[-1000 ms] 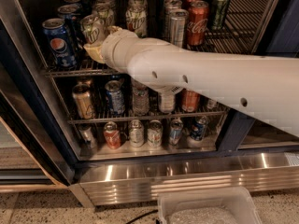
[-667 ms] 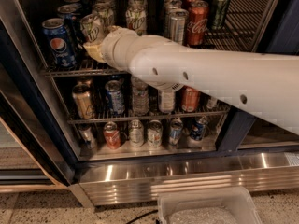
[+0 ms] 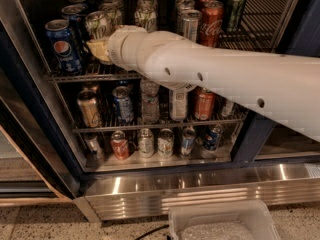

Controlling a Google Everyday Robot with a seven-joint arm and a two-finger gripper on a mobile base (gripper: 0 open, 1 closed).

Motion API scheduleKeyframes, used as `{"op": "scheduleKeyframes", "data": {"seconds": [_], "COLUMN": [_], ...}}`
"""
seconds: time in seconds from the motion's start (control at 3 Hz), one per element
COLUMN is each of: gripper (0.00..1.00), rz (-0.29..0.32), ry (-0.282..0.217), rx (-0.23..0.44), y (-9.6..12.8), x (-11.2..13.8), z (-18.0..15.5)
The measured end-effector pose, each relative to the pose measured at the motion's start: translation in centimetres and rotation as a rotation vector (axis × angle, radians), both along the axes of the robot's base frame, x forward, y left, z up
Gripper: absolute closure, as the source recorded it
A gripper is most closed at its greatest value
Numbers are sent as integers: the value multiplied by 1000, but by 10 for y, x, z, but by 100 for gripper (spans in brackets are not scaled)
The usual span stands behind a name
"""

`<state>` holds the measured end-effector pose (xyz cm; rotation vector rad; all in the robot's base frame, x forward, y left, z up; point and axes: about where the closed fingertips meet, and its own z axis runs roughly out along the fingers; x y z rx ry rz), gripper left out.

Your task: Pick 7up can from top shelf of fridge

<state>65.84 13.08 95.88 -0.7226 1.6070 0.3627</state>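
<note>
The gripper (image 3: pixel 98 50) is inside the fridge (image 3: pixel 30 114), low at the front left of the top shelf (image 3: pixel 85 77). Only a tan, rounded bit of it shows past the thick white wrist of the arm (image 3: pixel 215 79), but it is closed on the 7up can. The 7up can (image 3: pixel 97 24) is held upright in the gripper and is being lifted off that shelf, its foot hidden behind the tan part. The can is a pale, glossy cylinder with a green mark and a silver lid. At 9 o'clock from the gripper, just beside it, stands a blue Pepsi can (image 3: pixel 61 46). A second pale can (image 3: pixel 146 15) rises behind the wrist at 2 o'clock, and farther right stand a plain silver slim can (image 3: pixel 190 24), a red Coca-Cola can (image 3: pixel 211 23) and a green can (image 3: pixel 235 6). The shelf is a rack of thin metal bars with a flat front rail. The arm is smooth white plastic, tube-shaped, with small dark holes, and crosses in front of the lower racks of mixed cans. Below runs the ribbed steel base (image 3: pixel 200 189), shiny, and a pale plastic tub (image 3: pixel 220 223) sits at the bottom edge.
</note>
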Motion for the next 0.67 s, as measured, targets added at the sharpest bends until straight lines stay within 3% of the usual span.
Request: {"op": "scheduleKeyframes", "data": {"seconds": [0.67], "gripper": [100], "rz": [-7], "ry": [-20], "rx": [43], "y": [-6], "x": [-4], "z": [11]}}
